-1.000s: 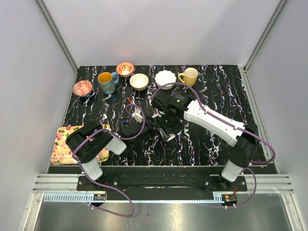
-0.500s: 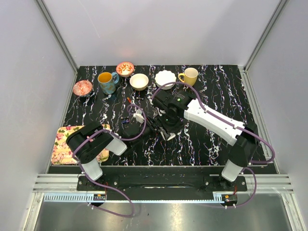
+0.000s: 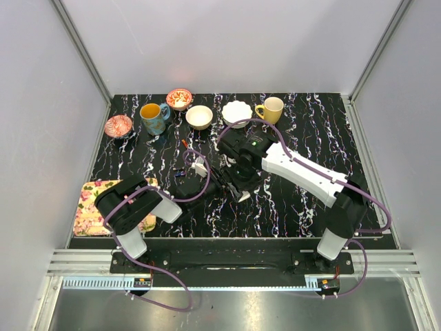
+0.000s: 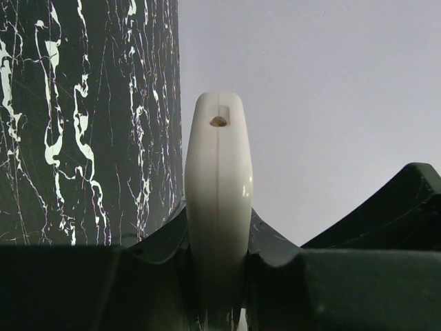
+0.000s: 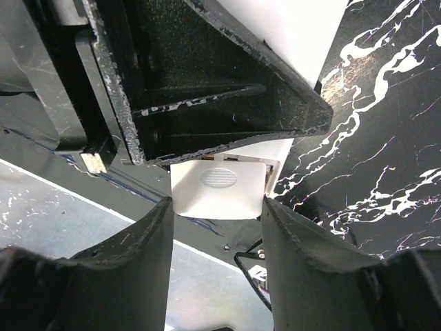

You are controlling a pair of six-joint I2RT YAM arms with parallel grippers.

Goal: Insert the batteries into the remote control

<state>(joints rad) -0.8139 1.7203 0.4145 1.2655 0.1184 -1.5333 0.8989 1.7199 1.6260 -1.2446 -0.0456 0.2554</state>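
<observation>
Two arms are meeting over the middle of the black marbled table point(image 3: 310, 138), and I'm standing here watching.

Going from the left, a flowery tray point(image 3: 86, 203) is sitting at about 8 o'clock, right by the left arm. Crockery is lining the far edge from roughly 10 to 1 o'clock: a red patterned dish point(image 3: 118, 125), a blue mug point(image 3: 153, 117), a small red bowl point(image 3: 179, 98), a cream bowl point(image 3: 199, 116), a white scalloped bowl point(image 3: 236, 112) and a yellow mug point(image 3: 271, 109).

The left gripper point(image 4: 218, 296) is reaching in toward the centre with its jaws pressed tight on the remote control point(image 4: 218, 186). It's holding the remote off the table and on edge, so that arm's wrist camera is looking straight down the thin side. A little hole is showing near the tip.

The right gripper point(image 5: 216, 207) is coming in from about 3 o'clock and sitting right up against the left one. Its fingers point(image 5: 138, 276) are standing partway apart with the back cover point(image 5: 219, 189) between them. The ribbed thumb patch is facing the camera, and the panel is filling the gap from one finger to the other, so it's looking like a pinch across the width. The panel is sitting right at the end of the remote's white body, but I can't tell whether it's clipped on or loose.
</observation>
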